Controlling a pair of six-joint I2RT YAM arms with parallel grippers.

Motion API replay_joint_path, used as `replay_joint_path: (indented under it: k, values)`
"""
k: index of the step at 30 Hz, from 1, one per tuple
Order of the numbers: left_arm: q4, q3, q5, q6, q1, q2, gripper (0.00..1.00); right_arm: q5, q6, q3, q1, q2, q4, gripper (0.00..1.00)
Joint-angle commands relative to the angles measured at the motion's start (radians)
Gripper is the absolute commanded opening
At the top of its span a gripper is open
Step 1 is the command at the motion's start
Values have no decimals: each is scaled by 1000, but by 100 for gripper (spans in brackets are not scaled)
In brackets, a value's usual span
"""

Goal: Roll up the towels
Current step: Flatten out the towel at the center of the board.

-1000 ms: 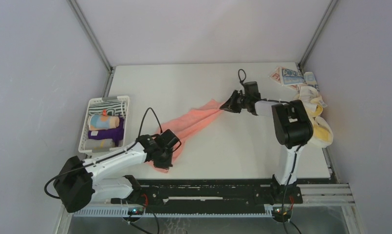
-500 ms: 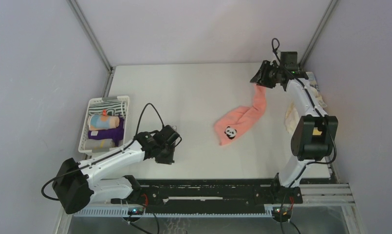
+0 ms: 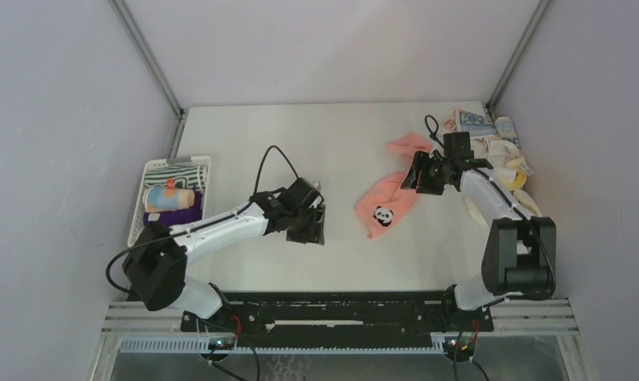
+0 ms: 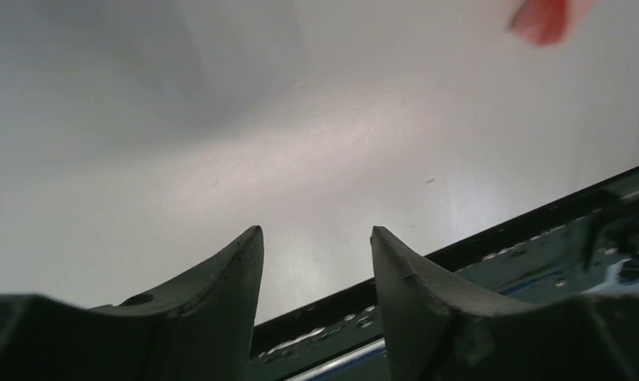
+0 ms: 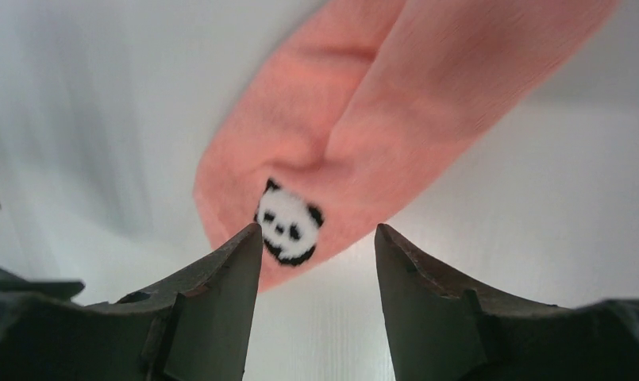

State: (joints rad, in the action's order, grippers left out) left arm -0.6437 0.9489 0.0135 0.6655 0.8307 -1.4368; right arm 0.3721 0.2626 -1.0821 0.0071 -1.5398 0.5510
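Since a second ago both pincers have let go of the salmon-pink towel [image 3: 391,198], which was then stretched between them. The left gripper [image 3: 311,225] has travelled toward the middle of the table, and the right gripper [image 3: 420,176] has come back from the far right corner. Both now stand open with nothing between the fingers. In the left wrist view, the left gripper [image 4: 316,232] shows bare surface and the black front rail behind its gap. In the right wrist view, the right gripper [image 5: 317,228] hangs over the towel [image 5: 395,95] without touching it, with the small panda patch [image 5: 288,221] just beyond its tips.

The towel lies loose and unrolled on the white table [image 3: 300,143], right of the middle. It is a long folded strip with its far end bunched, and the right gripper hides part of it. Plain pale grey walls [image 3: 62,119] close the table in, with metal bars [image 3: 145,55] in the corners.

The left arm reaches low and long over the table, its gripper apart from the towel. The right arm goes back from its base and then bends leftward over the strip.

At the left edge a white slotted basket [image 3: 152,167] holds rolled towels [image 3: 171,198]. In the far right corner lies a heap of unrolled towels [image 3: 502,151], partly behind the right arm.
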Motion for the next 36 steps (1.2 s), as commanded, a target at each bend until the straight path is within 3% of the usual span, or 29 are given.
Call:
replay_joint_path:
  k: [1,5,11,21,25,29,30,36]
  values:
    - [239,92,147,79,3,-65,60,8,31,131,18,135,-120,55]
    - [463,101,214,176,31,-180,65,48,89,230,-24,217,-215,56]
    - [645,152,103,181,101,-332,68,115,127,288,-45,270,-296,57]
    - [657,275,-42,34,179,-497,66,184,144,332,-84,288,-335,57]
    - [648,314,-57,-17,189,-549,50,199,150,343,-91,294,-345,57]
    - [555,322,-53,-44,188,-476,6,200,150,344,-107,319,-342,57]
    - [542,296,-48,-40,179,-416,1,195,149,343,-109,333,-338,57]
    - [494,77,148,117,35,17,0,112,109,297,-106,391,-269,58]
